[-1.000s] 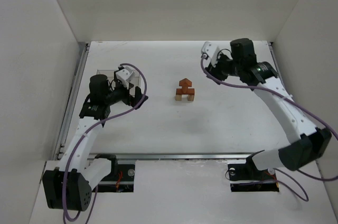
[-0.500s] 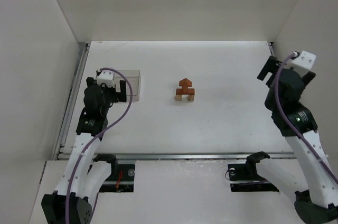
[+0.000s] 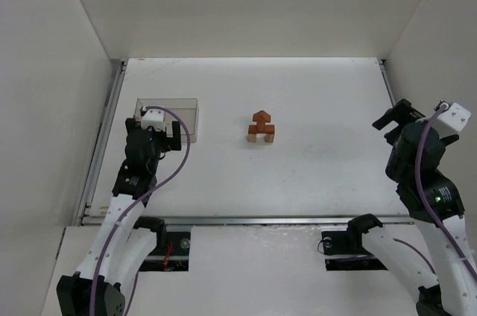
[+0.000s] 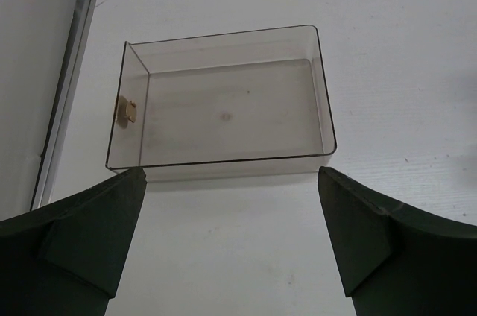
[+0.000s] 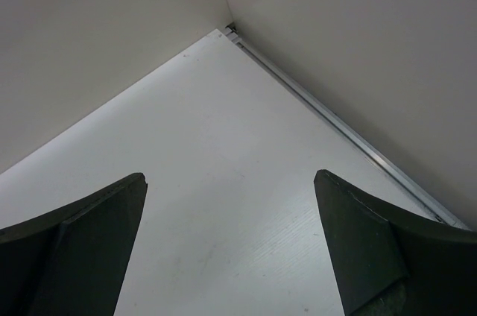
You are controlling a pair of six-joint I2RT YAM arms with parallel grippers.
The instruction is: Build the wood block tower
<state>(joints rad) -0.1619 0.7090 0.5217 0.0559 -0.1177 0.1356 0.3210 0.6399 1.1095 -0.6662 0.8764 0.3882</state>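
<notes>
Wood block tower (image 3: 261,127) sits mid-frame in the top view on the surface (image 3: 313,159), reddish pieces on top of tan ones. It looks stacked, though it is too small to count the blocks. My left fingers (image 4: 97,219) are spread wide with nothing in them, aimed at the clear box (image 4: 223,100) in the upper part of the left wrist view. A tan bit (image 4: 125,109) is on the box's left wall; can't tell if it's a clip or a block. My right fingers (image 5: 82,234) are also spread and empty, facing the far corner at the right edge. Both sets are well apart from the tower.

The build looks done, so my guess is the step is parking the arms. To do it well: keep the fingers released, pull off low and slow, and keep elbows and cables away from mid-frame, since one brush would topple the stack.
</notes>
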